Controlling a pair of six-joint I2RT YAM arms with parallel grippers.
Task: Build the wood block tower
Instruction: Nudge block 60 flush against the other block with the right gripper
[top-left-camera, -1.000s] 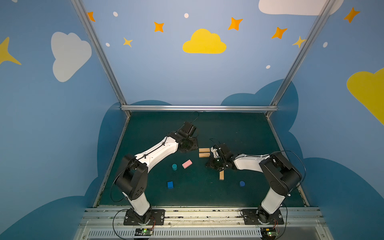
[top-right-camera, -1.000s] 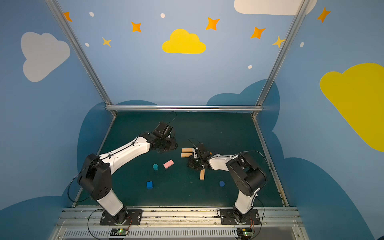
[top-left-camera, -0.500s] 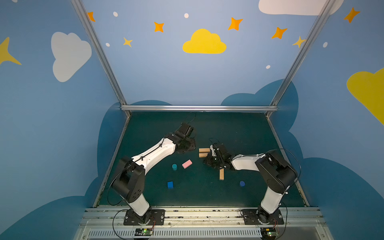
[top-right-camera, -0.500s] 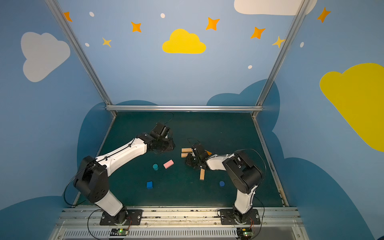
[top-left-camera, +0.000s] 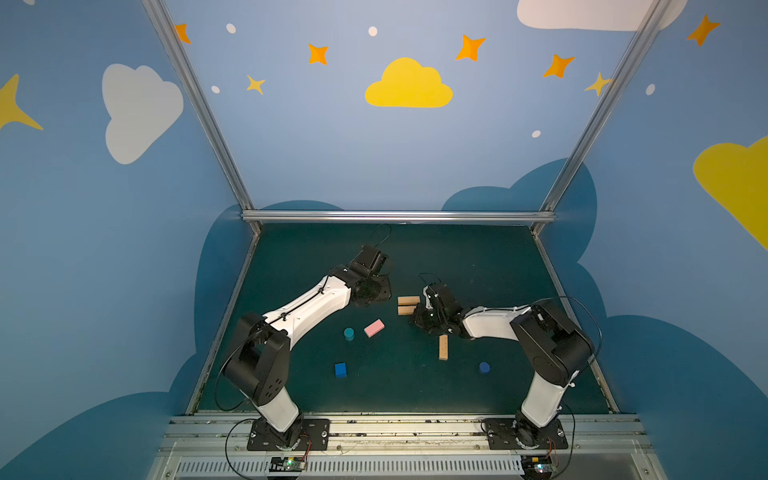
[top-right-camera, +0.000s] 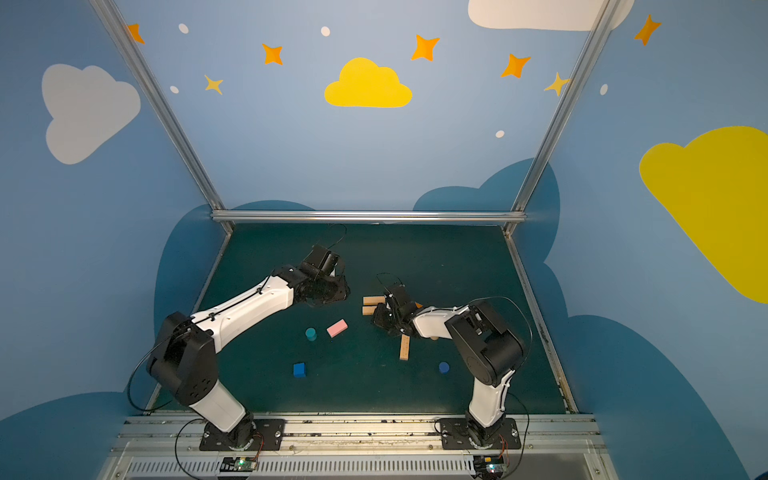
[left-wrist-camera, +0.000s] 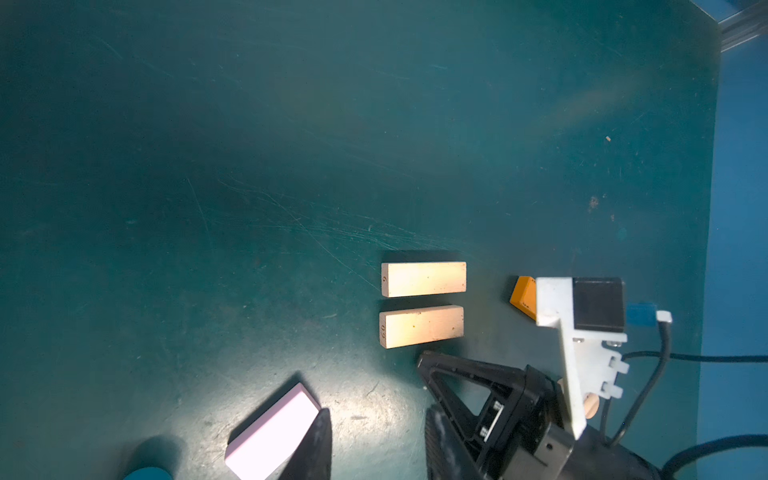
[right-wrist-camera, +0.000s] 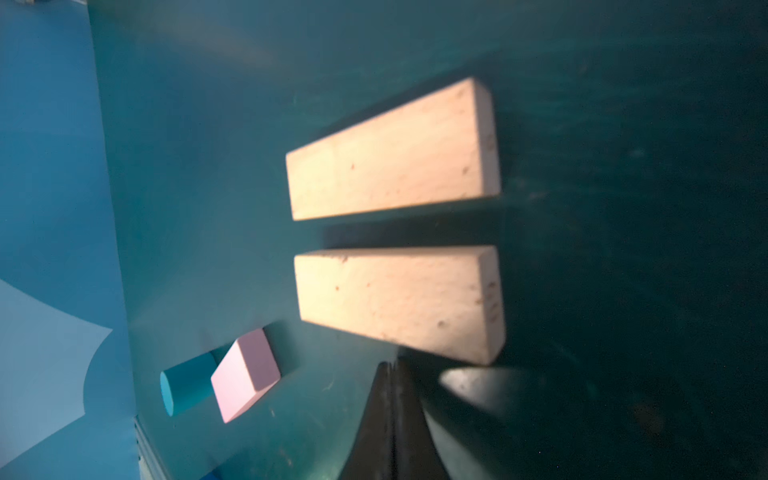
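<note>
Two tan bars (top-left-camera: 408, 300) (top-left-camera: 407, 310) lie side by side mid-mat, seen also in the left wrist view (left-wrist-camera: 423, 279) (left-wrist-camera: 421, 326). My right gripper (right-wrist-camera: 392, 411) is shut on nothing, low on the mat, with its tip beside the nearer bar's (right-wrist-camera: 399, 299) long side. An orange bar (left-wrist-camera: 523, 296) peeks out behind it. My left gripper (left-wrist-camera: 378, 449) hovers left of the bars, open, with only mat between its fingers. A third tan bar (top-left-camera: 443, 347), a pink bar (top-left-camera: 374, 328), a teal cylinder (top-left-camera: 349, 333), a blue cube (top-left-camera: 340, 369) and a dark-blue cylinder (top-left-camera: 484, 367) lie apart.
A green mat (top-left-camera: 478, 257) covers the floor, with blue walls and a metal rail (top-left-camera: 395, 216) at the back. The right arm's white link (top-left-camera: 490, 322) stretches low over the mat's right half. A small tan round piece (left-wrist-camera: 590, 405) shows behind the right wrist's mount.
My right gripper has crept a little to the left, closer to the two tan bars. The left arm has shifted slightly. No block has visibly moved.
</note>
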